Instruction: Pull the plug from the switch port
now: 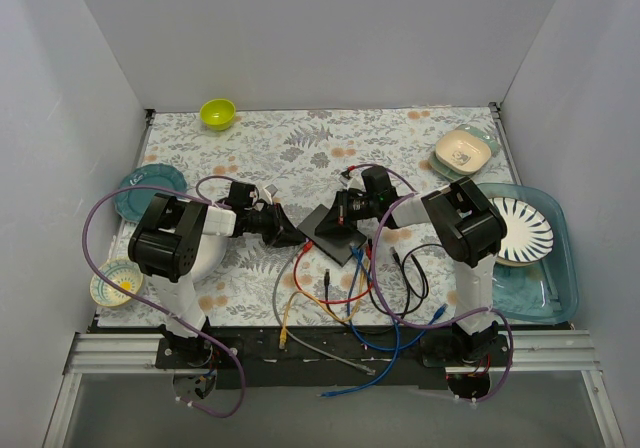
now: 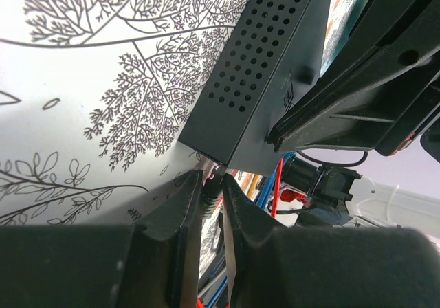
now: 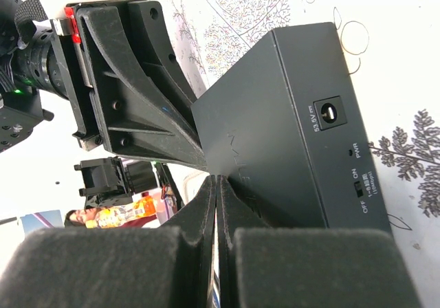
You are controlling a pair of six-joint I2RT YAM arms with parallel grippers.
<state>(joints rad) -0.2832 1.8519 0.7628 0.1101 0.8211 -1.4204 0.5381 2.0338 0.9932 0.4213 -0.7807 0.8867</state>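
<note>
From overhead, the switch (image 1: 337, 236), a flat matte-black slab, sits at the middle of a table (image 1: 300, 153) covered in a cloth printed with grey leaves and rust blotches. The left gripper (image 1: 292, 233) is at its left corner and the right gripper (image 1: 338, 218) is on top of it. A loose tangle of cables (image 1: 345, 308), red, blue, orange, grey and black, spills from its near edge toward the arms' bases. Glossy crockery rings the scene: a lime-green bowl (image 1: 217, 114) at the back, a teal plate (image 1: 150, 188) and a small yellow-patterned bowl (image 1: 115, 283) on the left, a square cream dish (image 1: 463, 150) at the right rear, and a translucent teal tray (image 1: 560, 268) holding a plate with radiating dark stripes (image 1: 525, 230). The left wrist camera shows the switch lying flat on the cloth, one face perforated with neat rows of round vent holes. The left fingers are drawn in close and pinch the dark ribbed plug (image 2: 210, 190) at the box's lower corner. The right gripper's angular black plastic body bears on the box from the right, with red and blue leads behind it. In the right wrist view, the right fingers are pressed fully together, holding nothing, and their tips meet the switch's smooth top face. The box's narrow side carries a round power socket, a tiny indicator marked PWR and a sliding on-off switch in white lettering. The left gripper's ribbed black frame meets the far edge.
</note>
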